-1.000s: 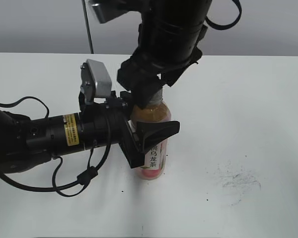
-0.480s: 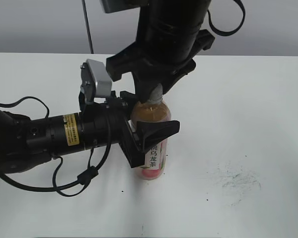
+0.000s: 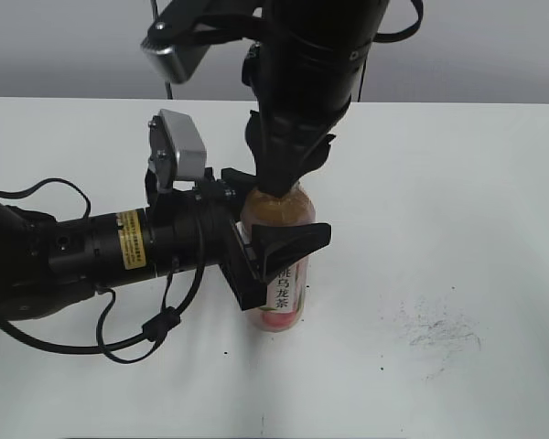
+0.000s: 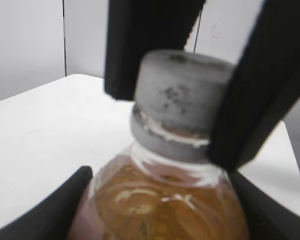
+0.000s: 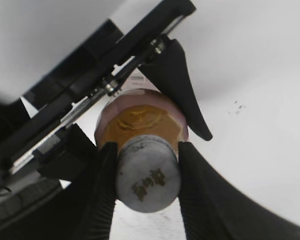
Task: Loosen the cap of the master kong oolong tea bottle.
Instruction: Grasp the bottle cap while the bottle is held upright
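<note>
Arms met at the master kong oolong tea bottle [image 3: 279, 265], which stood upright on the white tabletop [image 3: 457, 201]. My left arm lay low and near-horizontal, reaching in from the left; my left hand [image 3: 267, 261] was clamped around the bottle's body, black fingers [image 4: 45, 212] pressing both sides below the shoulder. My right arm came down steeply from above, wrist pointing straight at the neck. My right hand [image 5: 146, 180] pinched the cap [image 5: 148, 174], one finger touching each side of it. Cap sat on the neck, dark mark on top facing the right wrist view.
</note>
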